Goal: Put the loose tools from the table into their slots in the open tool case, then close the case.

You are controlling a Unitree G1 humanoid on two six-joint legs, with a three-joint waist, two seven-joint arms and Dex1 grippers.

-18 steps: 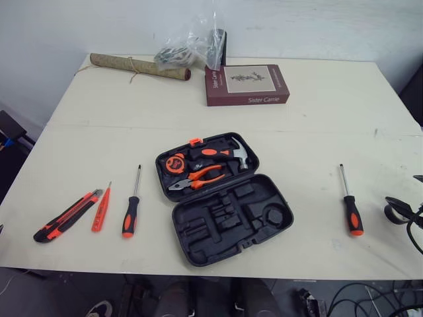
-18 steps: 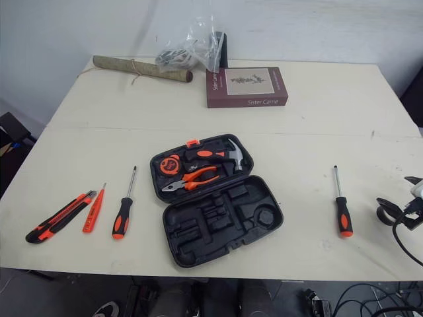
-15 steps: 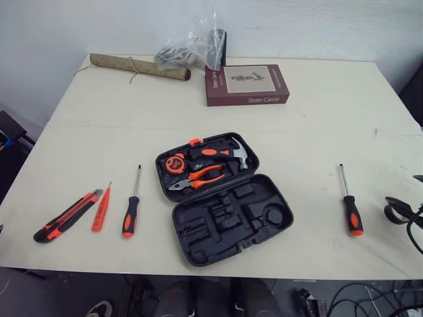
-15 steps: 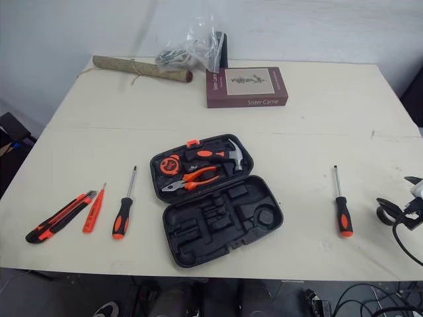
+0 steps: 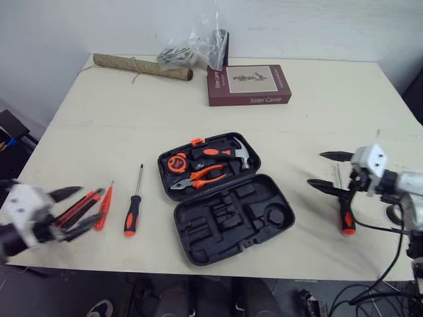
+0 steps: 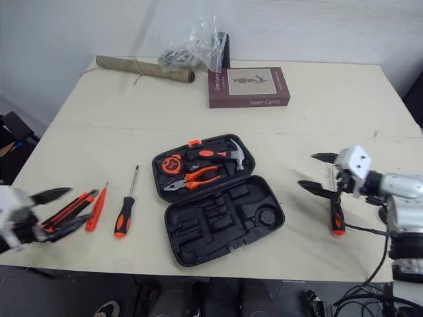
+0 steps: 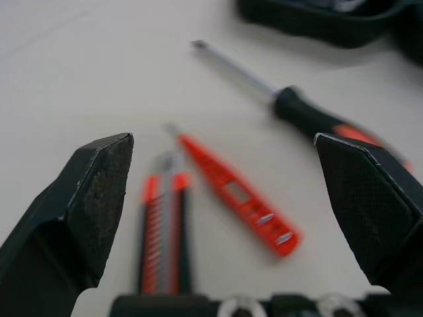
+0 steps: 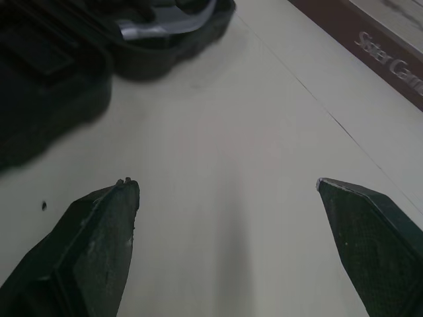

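The black tool case lies open at the table's middle. Its far half holds a hammer, a tape measure and pliers; the near half has bare slots. On the left lie a utility knife, a red tester pen and a screwdriver. My left gripper hangs open just over the knife, which the left wrist view shows as the knife beside the pen. Another screwdriver lies on the right, with my right gripper open beside its shaft.
A maroon book, a rolled mat and a plastic bag sit along the far edge. Black cables hang off the table's right edge. Bare tabletop lies between my right gripper and the case.
Both arms have come up over the table: the left gripper now hovers at the knife, the right gripper at the right screwdriver. Of the tools, only the right screwdriver has moved, slightly.
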